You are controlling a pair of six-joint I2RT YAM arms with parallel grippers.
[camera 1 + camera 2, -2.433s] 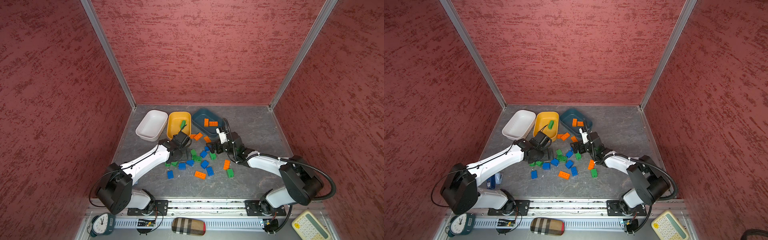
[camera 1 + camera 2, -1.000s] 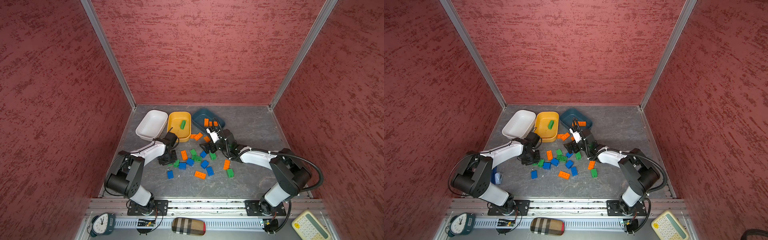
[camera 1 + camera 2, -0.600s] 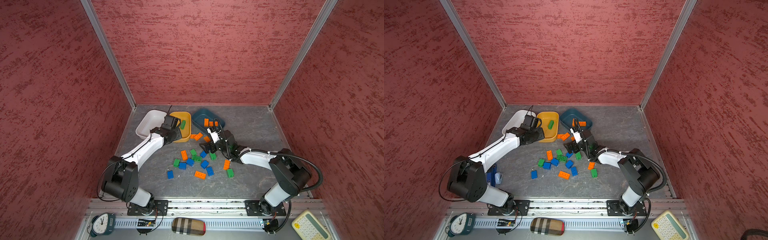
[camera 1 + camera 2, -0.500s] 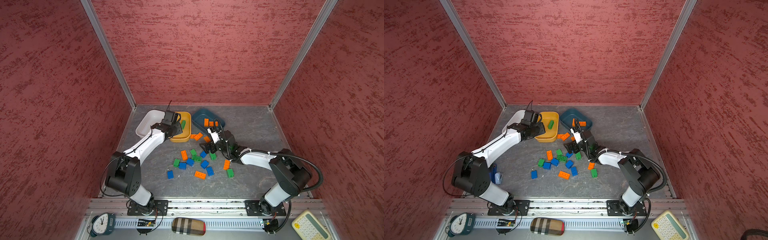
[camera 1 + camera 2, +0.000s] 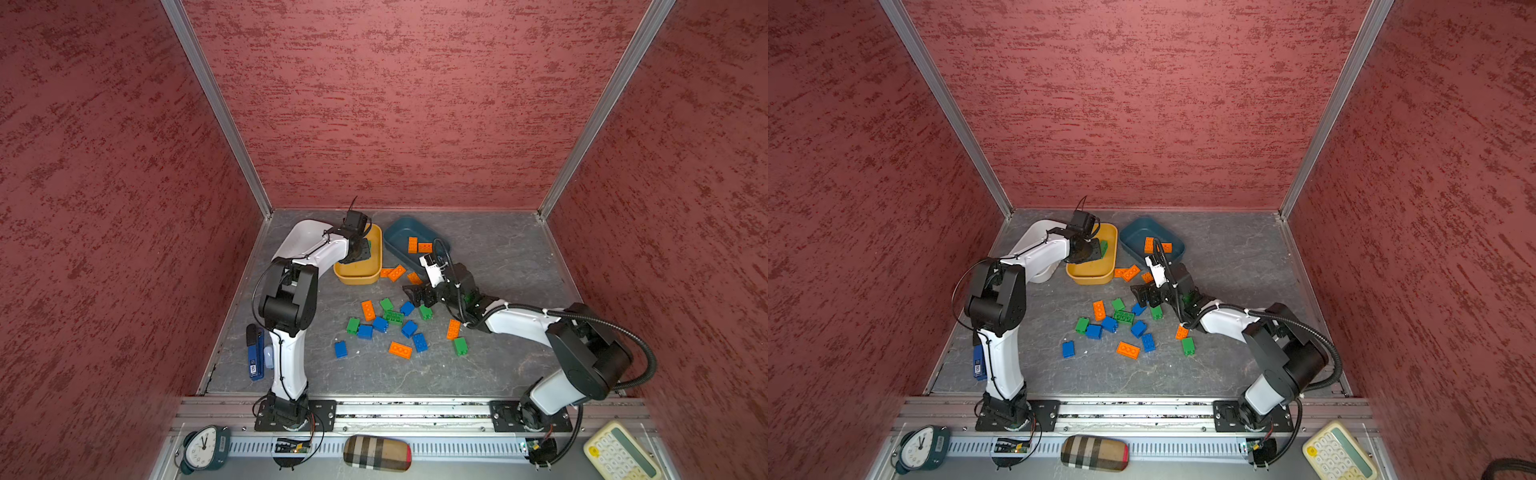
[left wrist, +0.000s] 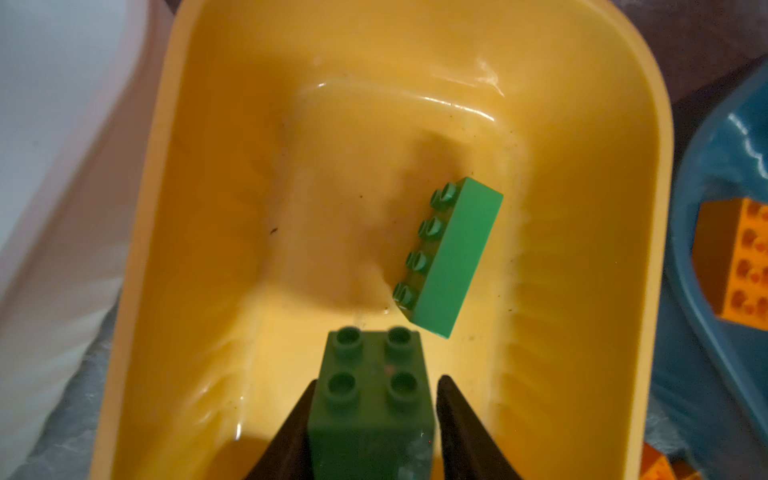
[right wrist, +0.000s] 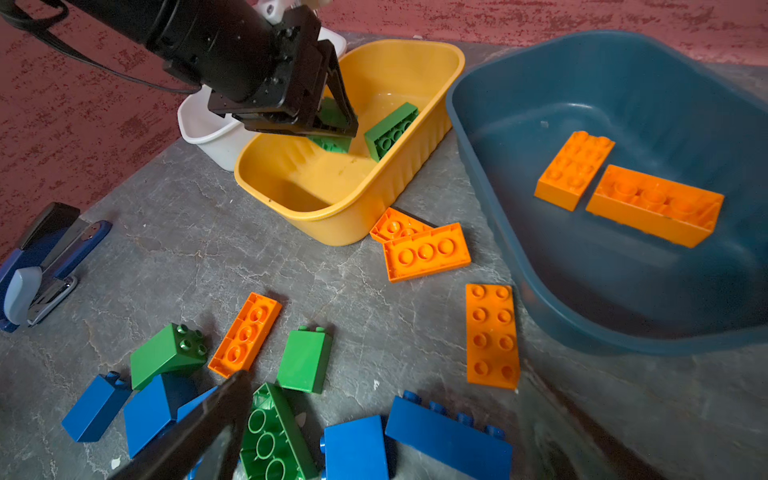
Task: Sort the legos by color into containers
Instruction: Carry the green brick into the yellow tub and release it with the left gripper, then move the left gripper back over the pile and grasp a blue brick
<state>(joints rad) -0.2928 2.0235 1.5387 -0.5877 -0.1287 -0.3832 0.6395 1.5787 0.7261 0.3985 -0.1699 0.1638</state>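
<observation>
Hanging over the yellow tub (image 6: 582,124), the left pincer (image 6: 378,379) has its jaws a shade wider than the square green brick (image 6: 368,361) between them. One finger lies against the brick, while a sliver of yellow shows between the brick and the opposite finger. That brick is dark green, with four round studs in a two-by-two block facing the wrist camera. Just beyond it in the same tub, a long green brick (image 6: 453,257) of a lighter shade is tipped on its edge on the floor, with two rows of four studs showing.

In both top views this tub sits near mid-frame, between the white tub (image 5: 301,237) on its left and the teal tub (image 5: 397,239) on its right. Two orange bricks (image 5: 417,246) lie side by side in the teal one.

The right pincer (image 5: 417,296) is spread wide and holds nothing, low over the counter (image 5: 498,266) near mid-frame. Blue bricks (image 7: 449,432) lie on the counter under the gap between its fingers. The loose bricks (image 5: 386,322), blue, green and orange, are scattered just left of and below it.
</observation>
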